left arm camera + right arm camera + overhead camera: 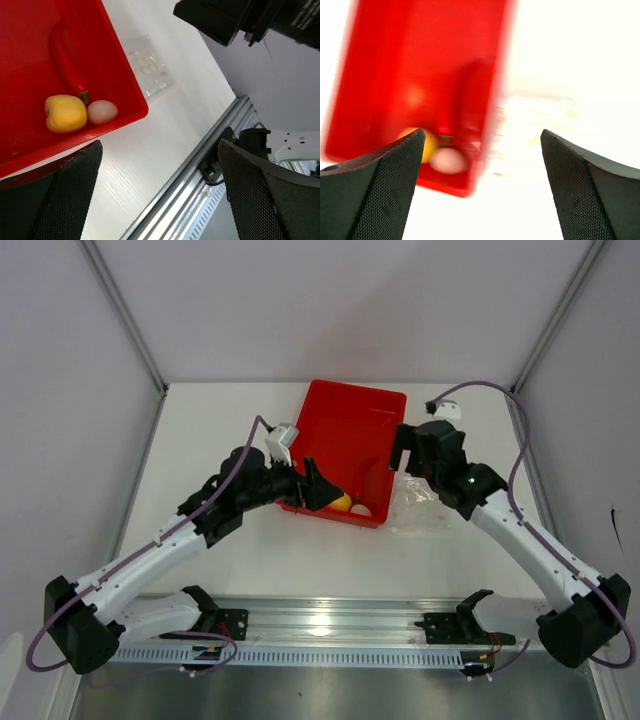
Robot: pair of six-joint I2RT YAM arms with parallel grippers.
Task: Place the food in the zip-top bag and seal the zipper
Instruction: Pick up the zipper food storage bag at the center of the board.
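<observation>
The yellow fruit point(65, 113), the pale egg-sized ball point(102, 111) and the red chili point(67, 62) lie together in the near corner of a red tray point(30, 30). The fruit point(342, 503) and ball point(361, 509) also show in the top view; so does the chili. The clear zip-top bag point(420, 502) lies flat on the table right of the tray and also shows in the left wrist view point(150, 67). Its zipper is too faint to make out. My left gripper point(318, 490) is open and empty over the tray's near left edge. My right gripper point(402, 452) is open and empty above the tray's right rim, beside the bag.
The red tray point(350, 430) stands mid-table, angled. A metal rail point(320, 625) runs along the near edge between the arm bases. Grey walls close off the table at left, right and back. The right wrist view is blurred by motion.
</observation>
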